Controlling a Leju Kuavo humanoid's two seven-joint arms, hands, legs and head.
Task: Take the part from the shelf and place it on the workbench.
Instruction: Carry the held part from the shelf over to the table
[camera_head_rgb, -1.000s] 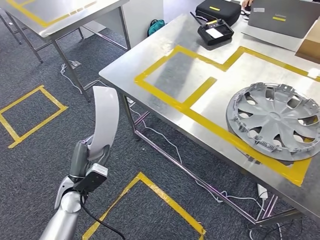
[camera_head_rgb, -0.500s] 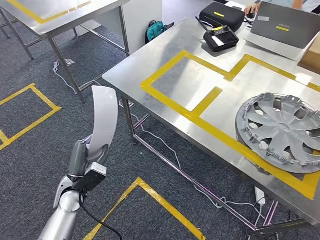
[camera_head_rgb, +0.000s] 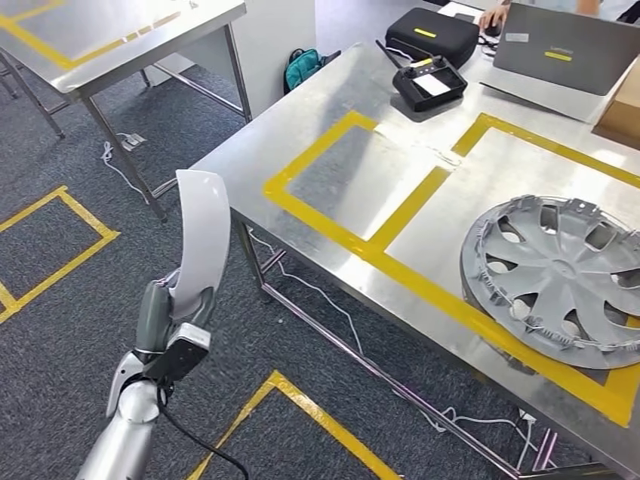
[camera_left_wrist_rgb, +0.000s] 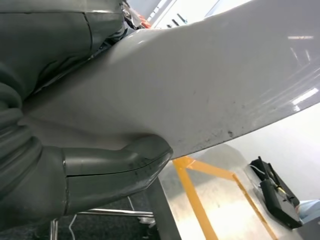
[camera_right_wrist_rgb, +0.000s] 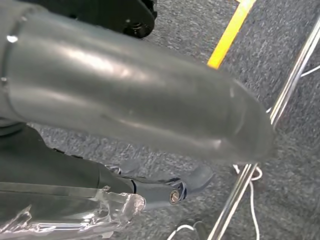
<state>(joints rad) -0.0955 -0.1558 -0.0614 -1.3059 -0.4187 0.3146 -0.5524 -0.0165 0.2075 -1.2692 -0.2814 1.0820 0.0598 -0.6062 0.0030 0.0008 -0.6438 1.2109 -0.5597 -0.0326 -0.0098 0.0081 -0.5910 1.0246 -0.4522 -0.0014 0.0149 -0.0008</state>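
Since a moment ago the whole scene has slid across my head view, so it is the camera and I that turned; the white curved part (camera_head_rgb: 202, 240) sits just as upright in my left robot hand (camera_head_rgb: 167, 325), fingers wrapped round its lower end. It hangs over the carpet, short of the table's (camera_head_rgb: 355, 190) near-left corner, so I judge the carry unfinished. My right robot hand (camera_right_wrist_rgb: 124, 100) hangs near the floor; I cannot tell its state.

Curved white part (camera_head_rgb: 202, 235) held upright in the left robot hand (camera_head_rgb: 162, 318), beside the workbench (camera_head_rgb: 317, 110) corner
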